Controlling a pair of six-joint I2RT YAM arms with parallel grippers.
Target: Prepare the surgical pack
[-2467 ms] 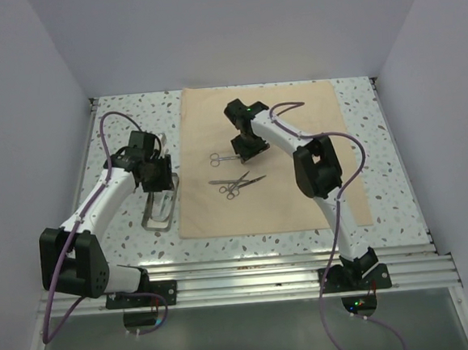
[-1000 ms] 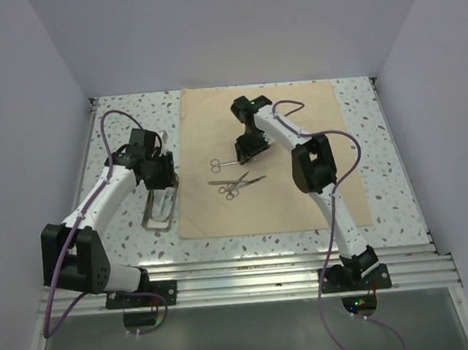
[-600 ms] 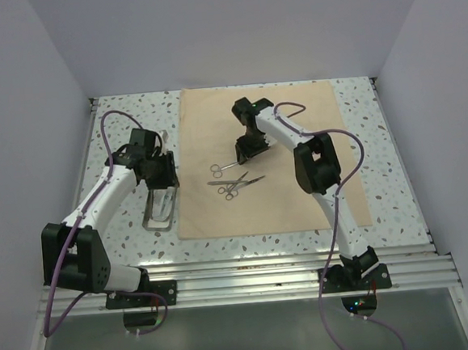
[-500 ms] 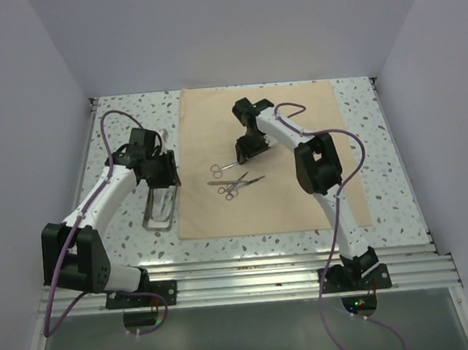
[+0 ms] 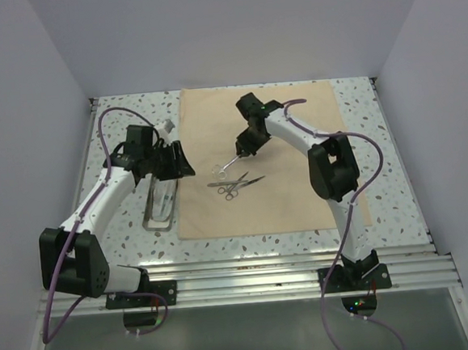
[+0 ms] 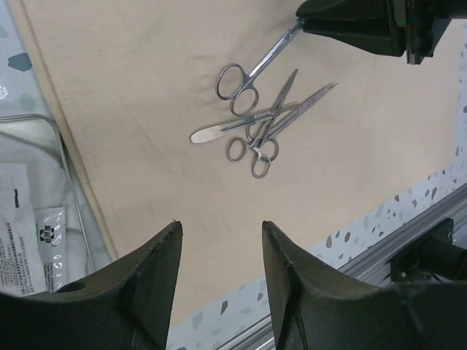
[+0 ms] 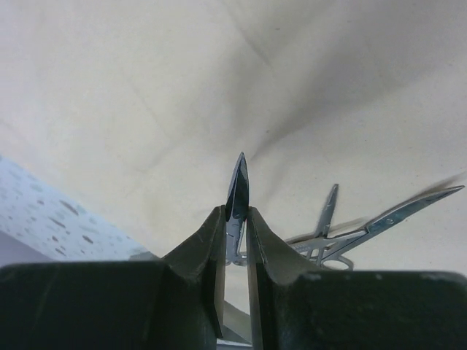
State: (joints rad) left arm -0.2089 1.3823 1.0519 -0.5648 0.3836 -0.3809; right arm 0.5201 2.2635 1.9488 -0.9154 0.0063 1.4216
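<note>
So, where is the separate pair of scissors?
Top view: the scissors are left of the middle of the beige cloth, blade pinched by the right gripper, just behind the other instruments.

Steel instruments [image 5: 235, 184] on flat beige cloth [image 5: 289, 203]

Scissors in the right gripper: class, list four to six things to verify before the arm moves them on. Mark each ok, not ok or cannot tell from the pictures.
1. Right gripper shut on the scissors: ok, blade pinched between its fingers.
2. Scissors apart from the other instruments: ok, a gap shows in the left wrist view.
3. Scissors' rings lifted off the cloth: cannot tell.
4. Cloth spread flat: ok.
5. Left gripper open and empty: ok.
6. Room in the tray: cannot tell, the left arm covers part of it.
</note>
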